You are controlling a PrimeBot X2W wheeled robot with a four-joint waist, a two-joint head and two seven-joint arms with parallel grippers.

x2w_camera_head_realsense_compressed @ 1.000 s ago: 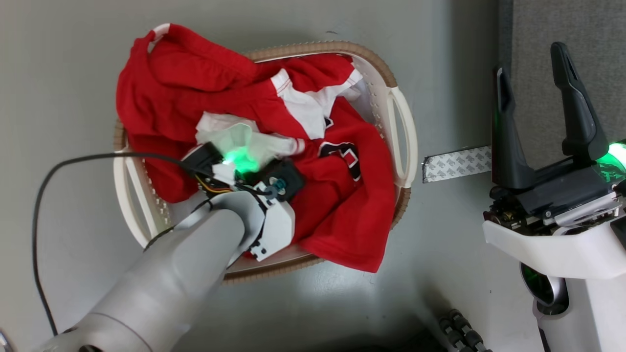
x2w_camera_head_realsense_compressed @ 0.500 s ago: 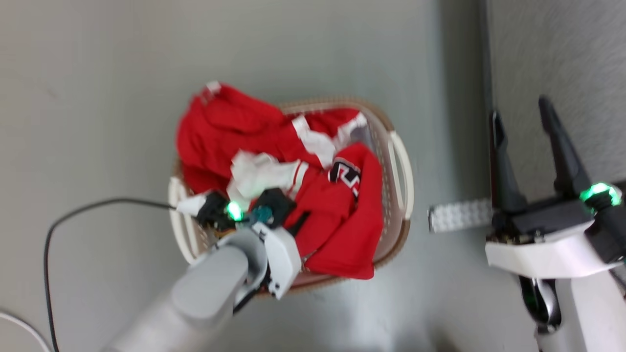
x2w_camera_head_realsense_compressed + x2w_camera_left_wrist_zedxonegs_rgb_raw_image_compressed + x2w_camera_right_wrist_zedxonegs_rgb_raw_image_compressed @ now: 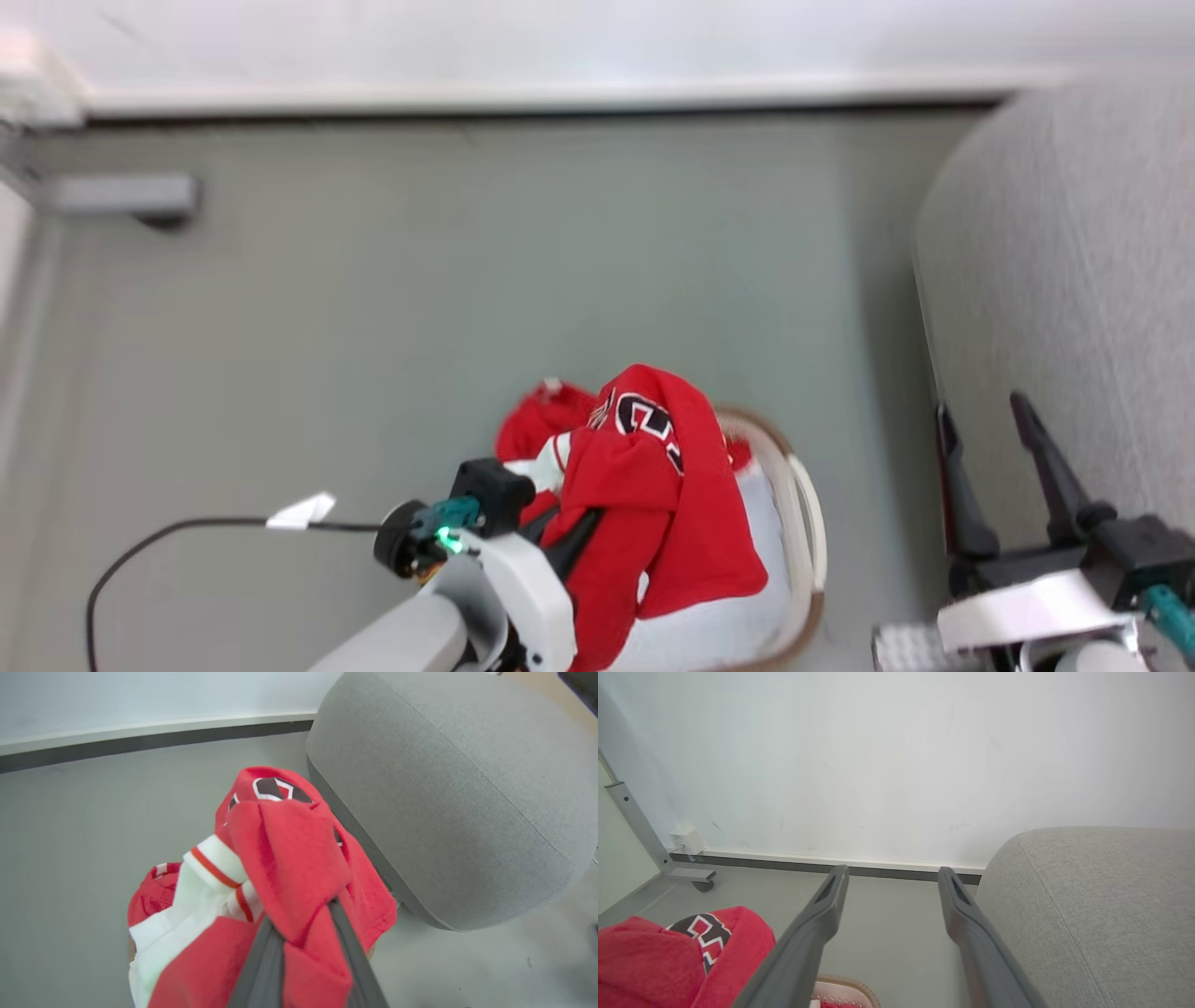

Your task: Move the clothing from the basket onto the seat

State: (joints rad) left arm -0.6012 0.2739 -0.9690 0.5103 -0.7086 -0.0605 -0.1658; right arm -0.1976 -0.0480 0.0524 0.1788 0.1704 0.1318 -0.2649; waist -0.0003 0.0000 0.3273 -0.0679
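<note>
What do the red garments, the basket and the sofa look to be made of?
Clothing: soft matte fabric, likely a knit; it bunches and drapes in folds. Basket: apparently rigid plastic, smooth cream wall with a brown woven-look rim. Seat: matte grey woven upholstery; fine weave and a seam line show.

At least two garments, one basket [image 3: 810, 527], one sofa [image 3: 1055, 280]

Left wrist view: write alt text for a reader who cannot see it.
The left gripper is shut on bunched red clothing with white cuffs, held above grey floor. A grey sofa stands at the picture's right.
</note>
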